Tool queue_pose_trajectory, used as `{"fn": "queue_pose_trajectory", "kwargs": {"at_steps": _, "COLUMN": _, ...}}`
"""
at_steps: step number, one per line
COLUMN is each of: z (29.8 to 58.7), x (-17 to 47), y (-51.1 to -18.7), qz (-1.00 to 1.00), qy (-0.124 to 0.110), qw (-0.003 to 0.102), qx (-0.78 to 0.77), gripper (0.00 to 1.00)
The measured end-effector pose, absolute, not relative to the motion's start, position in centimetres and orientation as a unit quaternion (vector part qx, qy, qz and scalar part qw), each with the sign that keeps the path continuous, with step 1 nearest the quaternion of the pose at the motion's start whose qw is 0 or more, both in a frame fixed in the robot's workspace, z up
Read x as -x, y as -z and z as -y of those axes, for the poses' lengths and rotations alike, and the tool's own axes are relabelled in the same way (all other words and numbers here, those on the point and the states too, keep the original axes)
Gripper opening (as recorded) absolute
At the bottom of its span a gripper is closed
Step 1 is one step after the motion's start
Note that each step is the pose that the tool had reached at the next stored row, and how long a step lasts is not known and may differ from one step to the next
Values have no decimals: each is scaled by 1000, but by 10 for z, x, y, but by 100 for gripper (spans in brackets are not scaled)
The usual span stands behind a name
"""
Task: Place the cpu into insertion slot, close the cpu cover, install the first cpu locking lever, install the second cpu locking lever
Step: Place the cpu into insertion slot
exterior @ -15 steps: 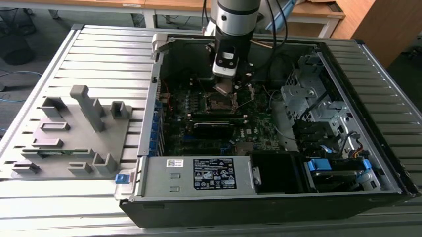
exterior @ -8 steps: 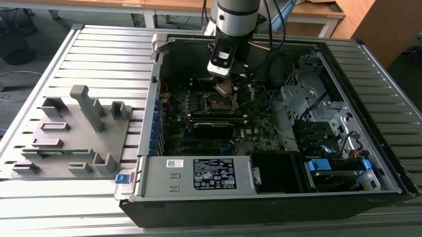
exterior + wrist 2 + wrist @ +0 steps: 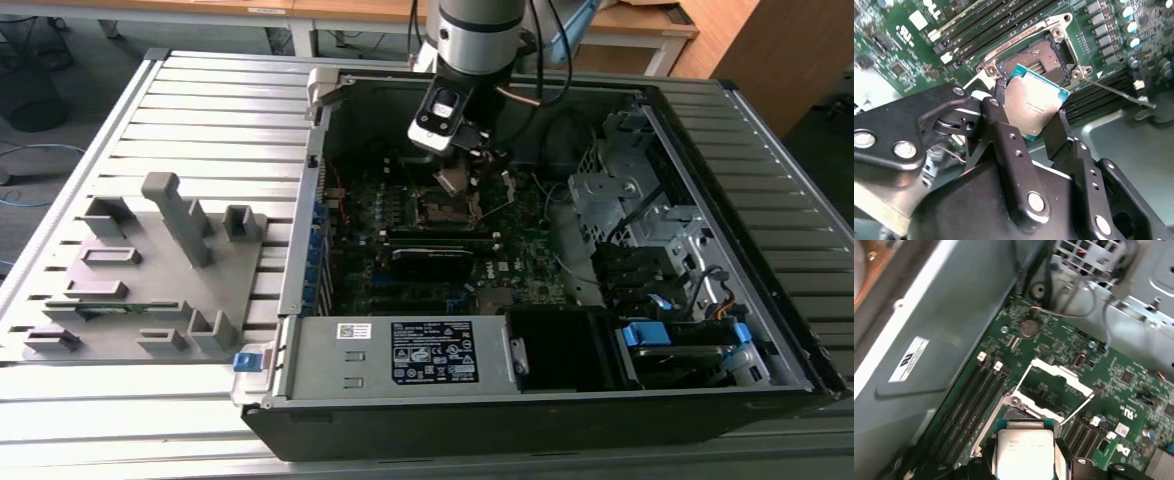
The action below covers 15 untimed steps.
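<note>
The jaws are clamped on the cpu [image 3: 1032,109], pinching it by two opposite edges so its grey metal top faces the camera in both wrist views. It hangs inside the open computer case [image 3: 534,432], which lies on the slatted counter [image 3: 200,100], just over the far side of the insertion slot [image 3: 1037,57]. The slot is bare, with its dark centre open. The cpu cover [image 3: 1061,372] stands swung up to the right of the slot, and a thin locking lever [image 3: 1119,93] sticks out to one side, unlatched.

I judge the chip to be light, stiff and thin, with a smooth lid that could slip if held loosely. It also looks fragile: the underside contacts and the slot's fine pins would not forgive a skewed or hard landing. The edges are the right place to hold it, as they are held now.

The chip's underside is hidden, and the chip and the jaws cover the slot's near edge in the first wrist view. Whether one corner already touches the rim, and whether chip and slot are squared up, I cannot tell
</note>
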<state>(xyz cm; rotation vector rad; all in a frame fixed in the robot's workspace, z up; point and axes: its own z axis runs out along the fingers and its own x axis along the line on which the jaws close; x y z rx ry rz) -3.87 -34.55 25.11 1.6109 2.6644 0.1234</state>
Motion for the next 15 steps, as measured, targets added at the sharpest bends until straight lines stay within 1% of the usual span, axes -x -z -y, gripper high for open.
{"fn": "queue_pose_trajectory", "kwargs": {"at_steps": 15, "z": 345, "x": 39, "y": -248, "qz": -777, "qy": -37, "qw": 18, "qx": -629, "gripper": 54}}
